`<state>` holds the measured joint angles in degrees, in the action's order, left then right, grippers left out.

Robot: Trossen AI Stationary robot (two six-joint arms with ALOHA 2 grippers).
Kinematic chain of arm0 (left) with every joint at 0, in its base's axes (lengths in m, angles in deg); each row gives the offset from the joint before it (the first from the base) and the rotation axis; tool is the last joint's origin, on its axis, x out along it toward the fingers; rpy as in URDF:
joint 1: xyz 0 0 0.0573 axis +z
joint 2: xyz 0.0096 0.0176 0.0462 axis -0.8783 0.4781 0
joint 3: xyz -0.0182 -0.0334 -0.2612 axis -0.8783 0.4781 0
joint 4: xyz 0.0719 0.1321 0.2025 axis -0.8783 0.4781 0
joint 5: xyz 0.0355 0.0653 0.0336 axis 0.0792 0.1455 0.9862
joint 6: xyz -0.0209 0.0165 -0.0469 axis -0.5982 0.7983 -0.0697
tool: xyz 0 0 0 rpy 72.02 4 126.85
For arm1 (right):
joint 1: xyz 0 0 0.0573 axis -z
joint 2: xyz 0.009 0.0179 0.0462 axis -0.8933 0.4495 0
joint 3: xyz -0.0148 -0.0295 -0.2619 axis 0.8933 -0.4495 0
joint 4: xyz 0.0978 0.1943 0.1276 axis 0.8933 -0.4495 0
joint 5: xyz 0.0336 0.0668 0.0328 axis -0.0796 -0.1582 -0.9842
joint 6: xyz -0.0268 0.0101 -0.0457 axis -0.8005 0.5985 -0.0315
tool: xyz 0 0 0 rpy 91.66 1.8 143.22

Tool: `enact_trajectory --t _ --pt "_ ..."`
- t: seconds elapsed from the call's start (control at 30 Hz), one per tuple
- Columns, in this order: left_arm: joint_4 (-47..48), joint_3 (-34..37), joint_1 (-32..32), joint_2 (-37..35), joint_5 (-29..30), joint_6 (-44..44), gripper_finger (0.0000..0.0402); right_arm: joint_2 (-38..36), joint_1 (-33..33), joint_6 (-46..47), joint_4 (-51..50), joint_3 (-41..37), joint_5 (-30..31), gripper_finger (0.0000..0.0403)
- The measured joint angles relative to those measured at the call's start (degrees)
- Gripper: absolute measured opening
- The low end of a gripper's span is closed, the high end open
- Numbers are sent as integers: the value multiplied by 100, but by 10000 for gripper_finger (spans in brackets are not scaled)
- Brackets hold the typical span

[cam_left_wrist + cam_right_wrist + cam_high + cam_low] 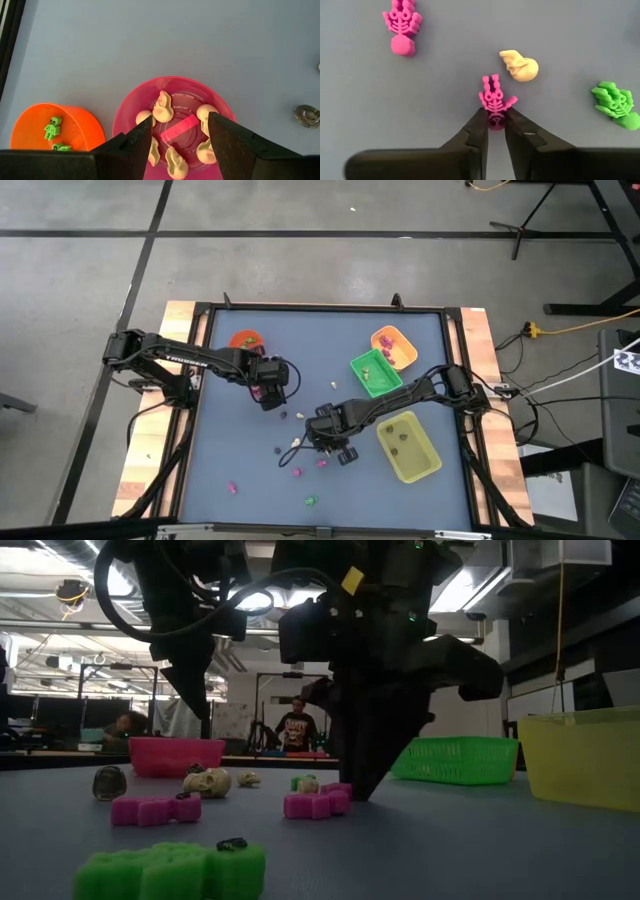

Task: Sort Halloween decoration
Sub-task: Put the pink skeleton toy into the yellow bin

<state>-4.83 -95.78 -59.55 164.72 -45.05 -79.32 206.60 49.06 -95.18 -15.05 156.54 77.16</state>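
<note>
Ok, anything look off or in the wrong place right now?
One oddity: the pink cup under the open left gripper holds cream skulls plus one flat pink strip, a mismatch among them. Otherwise nothing spilled; the right gripper is pinching a pink skeleton on the table.

Right gripper (494, 122) down on the table (240, 470) near its middle, fingers pinched on the head end of a small skeleton (495, 102). A skull (520, 66) lies just beside that skeleton, a second skeleton (401, 27) and a third (616, 102) farther off on opposite sides. Left gripper (180, 137) hangs over a cup (131, 102) holding skulls (163, 106); a second cup (40, 120) beside it holds two figures (52, 127). Three trays (410, 445) sit toward the table's right.
</note>
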Motion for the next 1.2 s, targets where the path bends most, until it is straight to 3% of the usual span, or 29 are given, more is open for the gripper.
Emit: enact_trajectory --t 0.23,0.73,0.93,1.2 --pt "2 0 0 0 0 1 175 0 1 0 -9 0 2 30" --pt "5 4 0 -2 0 1 175 -476 5 175 -493 -20 48 28" --pt "4 4 0 -2 -6 3 175 -928 5 173 -1123 -15 45 33" --pt "-2 4 -2 -2 -149 4 175 -1619 92 164 -2565 -9 778 34"
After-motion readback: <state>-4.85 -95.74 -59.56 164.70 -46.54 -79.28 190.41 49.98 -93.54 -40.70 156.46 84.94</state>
